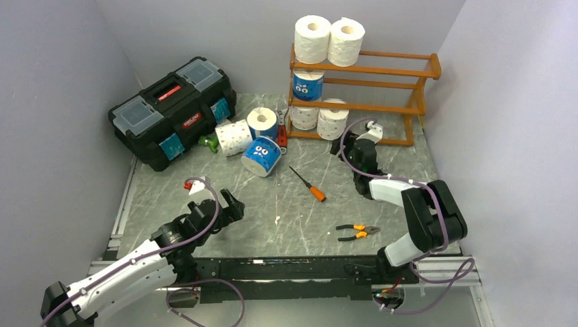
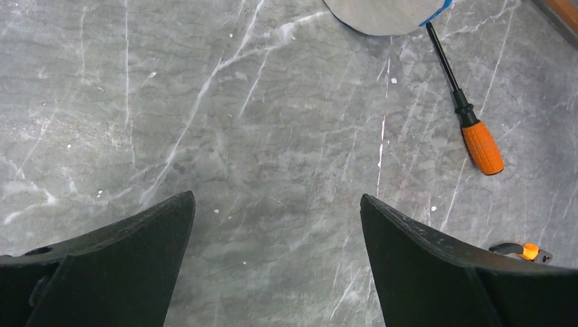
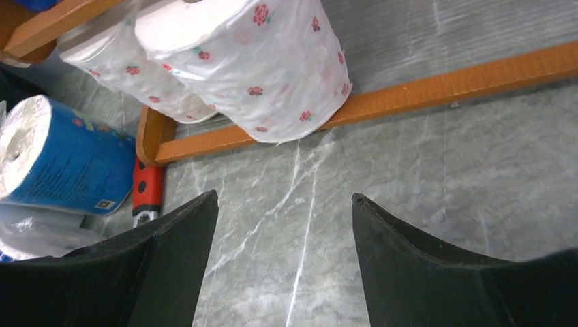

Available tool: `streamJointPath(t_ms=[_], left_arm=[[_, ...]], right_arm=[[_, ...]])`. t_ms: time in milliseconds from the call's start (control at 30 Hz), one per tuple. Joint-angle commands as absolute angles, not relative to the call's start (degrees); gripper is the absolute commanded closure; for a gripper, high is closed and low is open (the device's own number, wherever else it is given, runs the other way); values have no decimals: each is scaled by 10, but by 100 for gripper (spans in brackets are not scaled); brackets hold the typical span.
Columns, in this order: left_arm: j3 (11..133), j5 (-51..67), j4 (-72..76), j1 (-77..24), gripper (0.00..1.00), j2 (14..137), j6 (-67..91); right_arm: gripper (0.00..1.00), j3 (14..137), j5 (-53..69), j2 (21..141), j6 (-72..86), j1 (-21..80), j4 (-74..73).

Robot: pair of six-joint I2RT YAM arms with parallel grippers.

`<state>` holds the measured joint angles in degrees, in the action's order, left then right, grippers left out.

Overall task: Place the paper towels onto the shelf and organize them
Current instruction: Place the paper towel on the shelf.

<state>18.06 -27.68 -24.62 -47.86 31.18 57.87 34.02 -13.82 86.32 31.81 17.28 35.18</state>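
Veined marble table — slatted wooden shelf, cylindrical paper towels.

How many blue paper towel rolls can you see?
3. One blue roll sits on the shelf, middle tier; an upright blue roll stands on the table left of it; a tipped blue roll lies just in front. None seems hidden.

Counter: your grey marbled surface.
Back: you see the shelf and black toolbox.
Middle: three loose paper towels, orange-handled screwdriver.
Front: pliers.
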Motion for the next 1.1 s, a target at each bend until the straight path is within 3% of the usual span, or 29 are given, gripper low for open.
streamJointPath(t_ms=[0, 267, 633, 1067], left_arm=[[193, -286, -245, -477, 3, 314, 578], [203, -298, -272, -478, 3, 323, 589], [205, -306, -272, -477, 3, 329, 585], [202, -314, -289, -477, 3, 331, 598]], right_arm=[[27, 398, -130, 897, 314, 162, 356], [34, 425, -109, 941, 322, 153, 360], [61, 454, -66, 986, 346, 152, 380], [74, 500, -68, 1057, 411, 147, 420]])
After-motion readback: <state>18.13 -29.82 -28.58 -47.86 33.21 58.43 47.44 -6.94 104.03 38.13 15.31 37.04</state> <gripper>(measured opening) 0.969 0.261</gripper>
